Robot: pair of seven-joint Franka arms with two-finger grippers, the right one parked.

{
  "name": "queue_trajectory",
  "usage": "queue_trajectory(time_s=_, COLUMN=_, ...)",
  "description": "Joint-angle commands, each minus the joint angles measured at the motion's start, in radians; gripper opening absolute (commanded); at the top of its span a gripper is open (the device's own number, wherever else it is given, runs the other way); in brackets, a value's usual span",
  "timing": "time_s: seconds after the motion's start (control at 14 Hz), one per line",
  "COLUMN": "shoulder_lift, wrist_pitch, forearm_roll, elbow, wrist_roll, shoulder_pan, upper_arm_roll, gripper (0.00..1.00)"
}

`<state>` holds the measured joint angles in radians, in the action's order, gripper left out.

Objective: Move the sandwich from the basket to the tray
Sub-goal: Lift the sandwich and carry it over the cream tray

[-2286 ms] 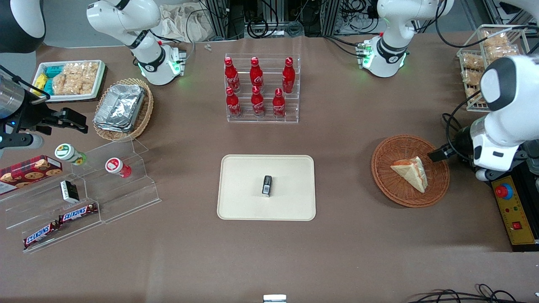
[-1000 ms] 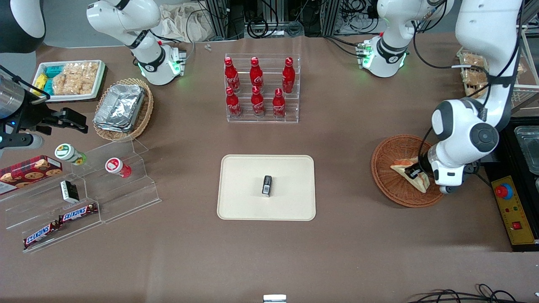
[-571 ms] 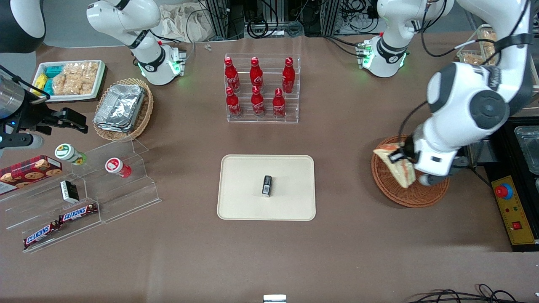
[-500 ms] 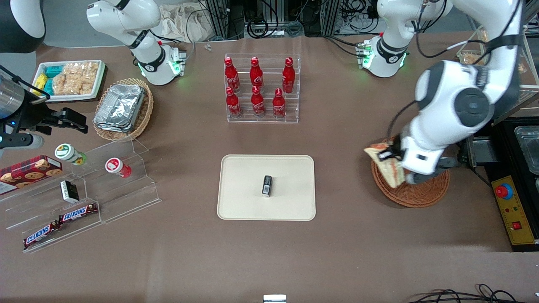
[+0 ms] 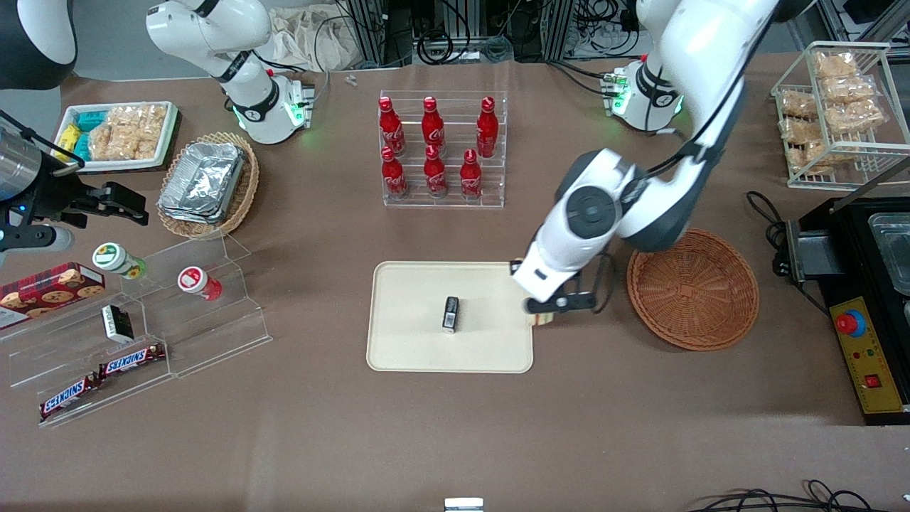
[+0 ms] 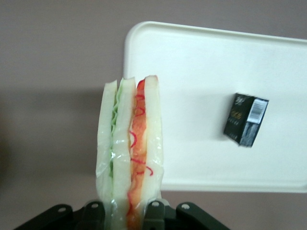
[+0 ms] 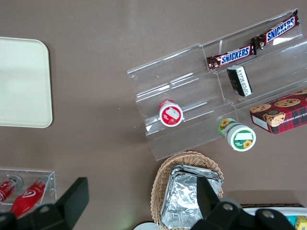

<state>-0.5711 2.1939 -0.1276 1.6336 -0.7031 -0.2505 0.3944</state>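
My left gripper point(image 5: 534, 302) is shut on the sandwich point(image 6: 129, 153), a wrapped wedge of white bread with red-orange and green filling, and holds it in the air over the edge of the cream tray point(image 5: 412, 341) that faces the basket. In the front view the arm hides nearly all of the sandwich; only a corner point(image 5: 542, 321) shows. The wrist view shows the tray point(image 6: 201, 81) below, with a small black box point(image 6: 245, 120) on it. The round reddish-brown basket point(image 5: 693, 288) stands empty toward the working arm's end.
A small black box point(image 5: 450, 314) stands in the middle of the tray. A clear rack of red bottles point(image 5: 441, 149) stands farther from the front camera than the tray. Clear snack shelves point(image 5: 142, 320) and a tan basket of foil trays point(image 5: 206, 183) lie toward the parked arm's end.
My left gripper took hold of the sandwich in the basket, lifted it out and carried it sideways to the tray's edge. The basket is now empty.
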Motion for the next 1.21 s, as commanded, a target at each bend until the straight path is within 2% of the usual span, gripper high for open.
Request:
queue_trajectory(time_s=0.0, shoulder_lift=-0.139, wrist_pitch=0.139, forearm_roll=-0.046, elbow=-0.075, wrist_roll=0.019, shoulder_pan=-0.004, upper_arm_roll=-0.005, gripper=0.19)
queue_trajectory(time_s=0.07, shoulder_lift=-0.163, wrist_pitch=0.176, forearm_roll=-0.075, elbow=-0.071, wrist_roll=0.037, shoulder_pan=-0.018, upper_arm_roll=-0.005, gripper=0.27)
queue_trajectory(time_s=0.14, shoulder_lift=-0.185, wrist_pitch=0.184, forearm_roll=-0.102, elbow=-0.07, wrist_roll=0.046, shoulder_pan=-0.023, upper_arm_roll=-0.005, gripper=0.42)
queue_trajectory(time_s=0.29, shoulder_lift=-0.208, wrist_pitch=0.185, forearm_roll=-0.153, elbow=-0.072, wrist_roll=0.031, shoulder_pan=-0.023, upper_arm_roll=-0.005, gripper=1.0)
queue_trajectory(time_s=0.57, shoulder_lift=-0.162, wrist_pitch=0.167, forearm_roll=-0.179, elbow=-0.074, wrist_roll=-0.015, shoulder_pan=-0.032, upper_arm_roll=-0.005, gripper=1.0)
queue_trajectory(time_s=0.93, shoulder_lift=0.034, wrist_pitch=-0.051, forearm_roll=-0.161, elbow=-0.092, wrist_roll=-0.021, shoulder_pan=-0.021, upper_arm_roll=-0.012, gripper=1.0)
queue_trajectory(time_s=1.14, shoulder_lift=0.14, wrist_pitch=-0.178, forearm_roll=-0.135, elbow=-0.095, wrist_roll=0.031, shoulder_pan=-0.021, upper_arm_roll=-0.061, gripper=1.0)
